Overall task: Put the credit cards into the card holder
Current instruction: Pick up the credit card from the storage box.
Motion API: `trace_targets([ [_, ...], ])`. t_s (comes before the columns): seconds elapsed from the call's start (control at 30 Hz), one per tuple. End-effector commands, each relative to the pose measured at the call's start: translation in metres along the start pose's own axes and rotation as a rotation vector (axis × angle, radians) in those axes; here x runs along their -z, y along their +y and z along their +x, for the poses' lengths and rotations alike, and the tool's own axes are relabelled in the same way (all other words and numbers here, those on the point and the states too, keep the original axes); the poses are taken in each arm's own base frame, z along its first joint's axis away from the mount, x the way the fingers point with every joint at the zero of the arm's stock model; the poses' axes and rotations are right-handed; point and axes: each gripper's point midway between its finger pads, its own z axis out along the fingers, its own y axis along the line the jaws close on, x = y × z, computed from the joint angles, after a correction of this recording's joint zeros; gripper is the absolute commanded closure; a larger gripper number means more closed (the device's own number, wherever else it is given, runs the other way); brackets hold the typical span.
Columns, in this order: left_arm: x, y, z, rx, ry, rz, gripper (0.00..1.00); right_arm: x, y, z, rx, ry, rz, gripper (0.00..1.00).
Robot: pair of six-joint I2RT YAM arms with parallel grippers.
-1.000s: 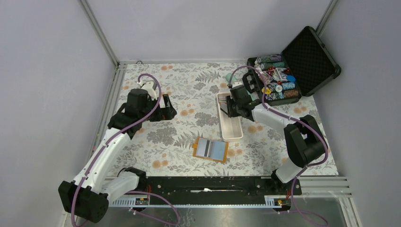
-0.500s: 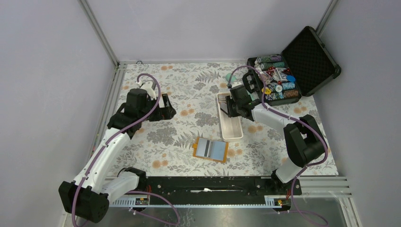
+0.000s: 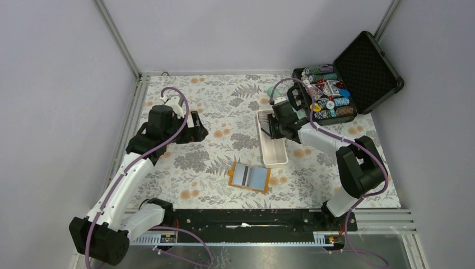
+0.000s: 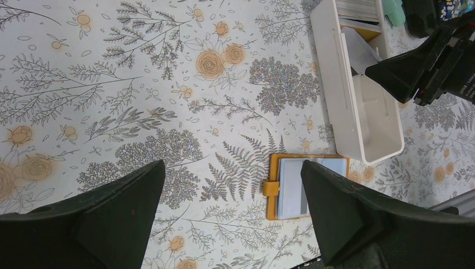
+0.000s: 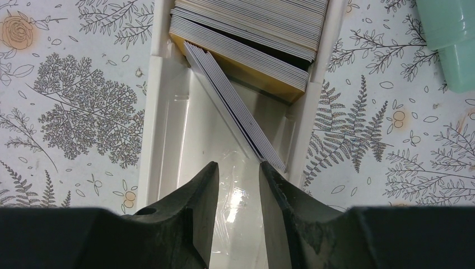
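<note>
White tray held credit cards, some leaning, orange card holder open near it, left jaws spread, right jaws slightly parted

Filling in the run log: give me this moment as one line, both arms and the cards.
left gripper: open, over table | right gripper: open, in white tray beside leaning credit cards | card holder: lying open on table
</note>
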Motion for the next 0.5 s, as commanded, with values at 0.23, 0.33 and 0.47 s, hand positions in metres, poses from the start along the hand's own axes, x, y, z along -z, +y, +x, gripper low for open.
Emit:
trace_targets([
  [0.23,0.0041,-0.0060,-0.0104,-0.007,-0.046,0.038,0.01,0.0043,-0.0107,-0.0097,0.005,-0.031,0.050,0.60],
  [0.33,0.0045,-0.0069,-0.0099,-0.006,-0.044,0.044,0.01,0.0012,-0.0103,-0.0089,0.010,-0.024,0.050,0.61],
  [0.47,0.0043,-0.0067,-0.0092,-0.004,-0.044,0.044,0.01,-0.0011,-0.0091,-0.0066,0.001,-0.017,0.045,0.60],
])
